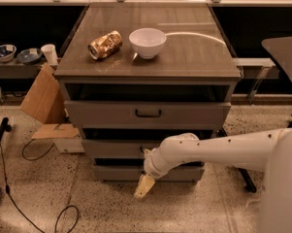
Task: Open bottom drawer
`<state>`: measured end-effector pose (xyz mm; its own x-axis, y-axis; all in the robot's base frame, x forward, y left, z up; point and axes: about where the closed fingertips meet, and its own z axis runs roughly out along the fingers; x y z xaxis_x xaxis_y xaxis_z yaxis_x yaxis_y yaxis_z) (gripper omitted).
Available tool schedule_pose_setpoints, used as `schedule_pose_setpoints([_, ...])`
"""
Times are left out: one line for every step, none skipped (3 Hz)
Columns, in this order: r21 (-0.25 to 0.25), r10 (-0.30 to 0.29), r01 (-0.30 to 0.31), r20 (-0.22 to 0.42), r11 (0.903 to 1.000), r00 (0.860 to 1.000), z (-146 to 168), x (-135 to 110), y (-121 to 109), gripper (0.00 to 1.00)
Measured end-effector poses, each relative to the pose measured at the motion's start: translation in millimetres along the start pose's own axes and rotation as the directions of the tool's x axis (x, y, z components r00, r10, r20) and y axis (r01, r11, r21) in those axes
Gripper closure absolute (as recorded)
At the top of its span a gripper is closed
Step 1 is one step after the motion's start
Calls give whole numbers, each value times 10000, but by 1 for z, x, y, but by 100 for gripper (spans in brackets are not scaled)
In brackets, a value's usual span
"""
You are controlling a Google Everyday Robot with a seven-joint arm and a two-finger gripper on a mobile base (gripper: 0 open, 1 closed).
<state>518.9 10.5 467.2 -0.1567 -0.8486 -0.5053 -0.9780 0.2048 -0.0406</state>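
A grey three-drawer cabinet (pixel 73 89) stands on a speckled floor. The bottom drawer (pixel 114 173), lowest and shortest of the three, sits just above the floor under a dark gap. A white robot arm (pixel 223 147) reaches in from the right, its tan pincer (pixel 144 186) pointing down before the drawer's lower edge, left of centre; it is open, but whether it is grasping anything cannot be told. On the cabinet top, a crushed can (pixel 105 44) lies beside a white bowl (pixel 147 42).

Grey bottom drawer (pixel 115 173), gripper (pixel 142 187) at its front
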Motion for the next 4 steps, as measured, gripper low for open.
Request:
schedule_pose_setpoints([-299, 573, -575, -69, 9979, 9983, 52, 18, -6, 0])
schedule_pose_setpoints([-704, 1265, -1311, -661, 9889, 9898, 89, 47, -7, 0])
schedule_pose_setpoints([-1063, 1910, -2115, -1760, 9716, 9657, 118, 77, -6, 0])
schedule_pose_setpoints([-1063, 1910, -2115, -1761, 9716, 9657, 118, 77, -6, 0])
